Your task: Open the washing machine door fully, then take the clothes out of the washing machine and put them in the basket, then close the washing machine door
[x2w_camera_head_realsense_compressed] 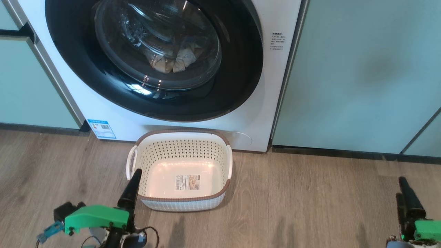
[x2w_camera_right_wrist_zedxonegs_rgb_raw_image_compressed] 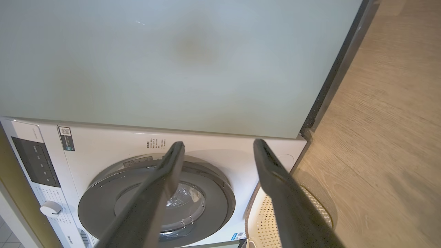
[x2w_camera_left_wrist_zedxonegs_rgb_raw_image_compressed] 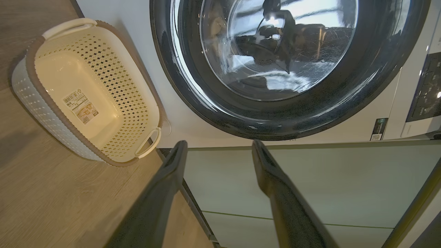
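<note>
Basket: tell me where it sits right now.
In the head view the basket stands on the wood floor at lower centre, directly before the washing machine, under its shut door.

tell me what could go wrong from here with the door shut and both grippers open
1. The washing machine door has a glossy black rim with no clear handle visible, so a grip may slip off.
2. In the head view the left gripper looks close to the basket and could nudge it when it rises.
3. The basket is small, so the clothes may drop onto the floor beside it.
</note>
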Robot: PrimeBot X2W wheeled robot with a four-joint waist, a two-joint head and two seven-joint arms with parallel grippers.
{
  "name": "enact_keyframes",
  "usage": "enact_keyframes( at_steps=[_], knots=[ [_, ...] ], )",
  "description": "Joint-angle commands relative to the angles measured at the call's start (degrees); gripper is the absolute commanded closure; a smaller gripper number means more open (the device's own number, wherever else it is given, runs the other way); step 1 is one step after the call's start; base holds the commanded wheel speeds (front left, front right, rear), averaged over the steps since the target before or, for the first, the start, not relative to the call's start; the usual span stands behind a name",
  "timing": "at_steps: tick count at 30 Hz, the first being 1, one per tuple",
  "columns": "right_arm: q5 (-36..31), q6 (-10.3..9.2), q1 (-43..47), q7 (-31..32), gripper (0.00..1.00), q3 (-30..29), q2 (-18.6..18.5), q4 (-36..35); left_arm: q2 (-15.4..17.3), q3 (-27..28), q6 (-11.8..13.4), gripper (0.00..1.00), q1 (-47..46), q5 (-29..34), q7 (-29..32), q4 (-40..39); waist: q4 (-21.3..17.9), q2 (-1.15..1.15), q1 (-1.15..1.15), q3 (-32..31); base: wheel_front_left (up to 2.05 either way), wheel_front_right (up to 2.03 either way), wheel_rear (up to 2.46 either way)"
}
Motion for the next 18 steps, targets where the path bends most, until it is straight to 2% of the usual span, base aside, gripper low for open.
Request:
enact_keyframes(
  at_steps=[1, 18],
  knots=[
    [-2.1, -0.05, -3.7, -0.7, 0.0, -0.3, -1.6, -1.7, 0.7, 0.9, -0.2, 0.0, -3.6, 2.5, -0.6, -2.4, 0.0, 0.0, 0.0, 0.0, 0.0, 0.0, 0.0],
    [-23.7, -0.07, -4.1, -3.4, 0.0, -0.3, -1.2, -3.0, 0.0, 1.8, 0.4, 0.0, -3.9, 24.2, -3.3, -5.1, -0.1, 0.0, 0.0, -0.3, 0.0, 0.0, 0.0]
  ],
)
